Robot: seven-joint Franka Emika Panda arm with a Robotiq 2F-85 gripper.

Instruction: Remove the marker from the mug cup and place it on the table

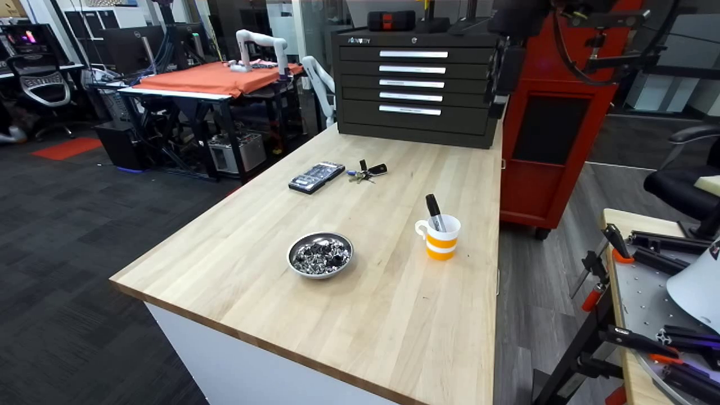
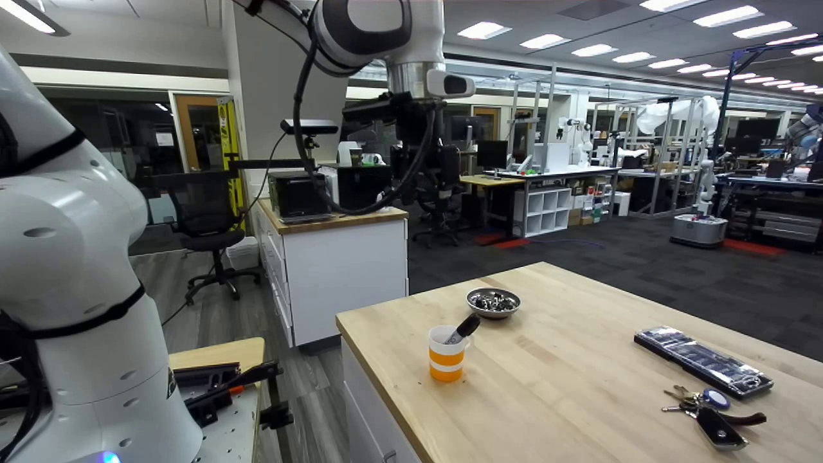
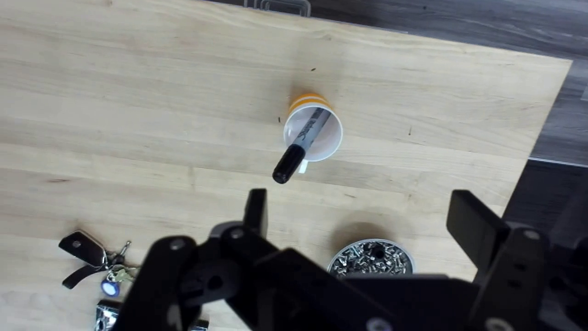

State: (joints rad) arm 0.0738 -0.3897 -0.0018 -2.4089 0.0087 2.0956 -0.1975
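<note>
The table (image 1: 365,320) bears the mug cup (image 1: 441,244), marker (image 3: 303,141) leaning inside; the pincer (image 3: 359,202) gapes wide.

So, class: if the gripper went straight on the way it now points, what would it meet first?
The open gripper points down, so probably the table near the mug cup. Depth is unclear: it might instead clip the mug cup or the marker.

You look across a robotics lab, marked by a white robot arm (image 1: 263,39) on an orange-covered table (image 1: 191,79), a drawered tool chest (image 1: 413,76), a computer monitor (image 2: 492,154), an office chair (image 2: 210,238) and rows of ceiling lights (image 2: 728,16).
</note>
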